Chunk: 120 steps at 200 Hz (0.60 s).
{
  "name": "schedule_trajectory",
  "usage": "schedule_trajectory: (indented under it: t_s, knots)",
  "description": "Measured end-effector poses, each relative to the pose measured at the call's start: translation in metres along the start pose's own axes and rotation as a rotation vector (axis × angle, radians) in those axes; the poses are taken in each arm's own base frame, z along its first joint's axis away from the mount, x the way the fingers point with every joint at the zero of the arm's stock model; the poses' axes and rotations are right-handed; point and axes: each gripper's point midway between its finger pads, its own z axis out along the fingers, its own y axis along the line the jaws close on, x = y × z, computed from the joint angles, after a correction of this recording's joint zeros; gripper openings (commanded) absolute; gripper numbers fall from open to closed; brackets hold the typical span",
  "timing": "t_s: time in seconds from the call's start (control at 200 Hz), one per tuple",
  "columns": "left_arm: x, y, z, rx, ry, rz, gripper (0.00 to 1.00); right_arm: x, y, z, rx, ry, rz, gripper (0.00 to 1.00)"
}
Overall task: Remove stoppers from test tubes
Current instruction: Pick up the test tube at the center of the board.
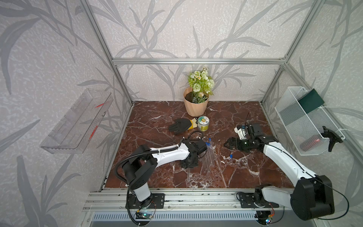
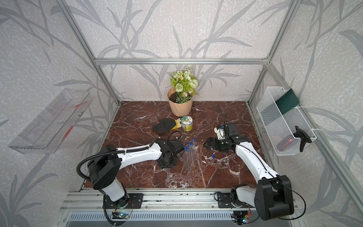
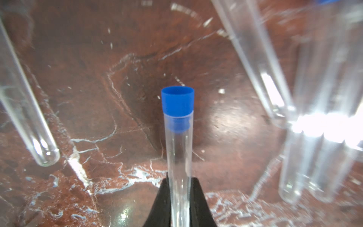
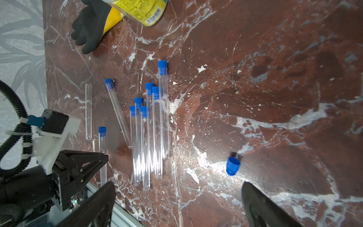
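My left gripper (image 3: 179, 188) is shut on a clear test tube (image 3: 177, 157), gripping it below its blue stopper (image 3: 177, 100), which sits in the mouth. The right wrist view shows the same grip (image 4: 104, 157), low over the marble. Several more stoppered test tubes (image 4: 149, 137) lie bunched beside it, seen in both top views (image 1: 209, 157) (image 2: 189, 157). One bare tube (image 4: 88, 112) lies apart. A loose stopper (image 4: 232, 166) (image 1: 231, 156) rests on the marble. My right gripper (image 4: 177, 185) (image 1: 225, 145) hovers open and holds nothing, right of the bunch.
A black and yellow glove (image 1: 179, 125) and a yellow-labelled jar (image 1: 203, 123) lie behind the tubes, with a flower pot (image 1: 196, 106) at the back wall. A white wire basket (image 1: 306, 121) hangs on the right wall, a clear shelf (image 1: 76, 121) on the left.
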Motion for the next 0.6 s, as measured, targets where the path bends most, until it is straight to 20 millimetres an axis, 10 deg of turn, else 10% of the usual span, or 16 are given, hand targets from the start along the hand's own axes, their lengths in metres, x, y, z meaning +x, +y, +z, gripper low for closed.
schedule_trajectory:
  t_s: [0.6]
  knots:
    - [-0.031, -0.056, -0.074, 0.390, -0.243, 0.077, 0.07, 0.013, 0.078, 0.022, -0.310, 0.055, -0.082, 1.00]
